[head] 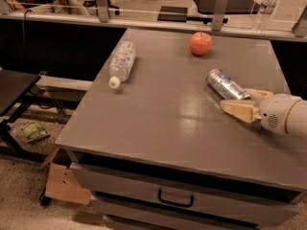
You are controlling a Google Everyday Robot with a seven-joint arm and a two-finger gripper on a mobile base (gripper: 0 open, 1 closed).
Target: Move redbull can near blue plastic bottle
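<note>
The redbull can (pixel 225 84) lies on its side on the right part of the grey table (pixel 158 123), silver with blue patches. The blue plastic bottle (pixel 121 63) lies on its side at the table's left, white cap toward the front. My gripper (pixel 236 99) reaches in from the right edge at the can's near end. Its cream fingers (pixel 238 111) are open, one in front of the can and one behind it. The can rests on the table, well apart from the bottle.
A red apple (pixel 200 43) sits at the back of the table, behind the can. Another clear bottle (pixel 266 8) stands beyond the back rail. Drawers (pixel 175 198) front the table. A cardboard box (pixel 60 181) lies on the floor at the left.
</note>
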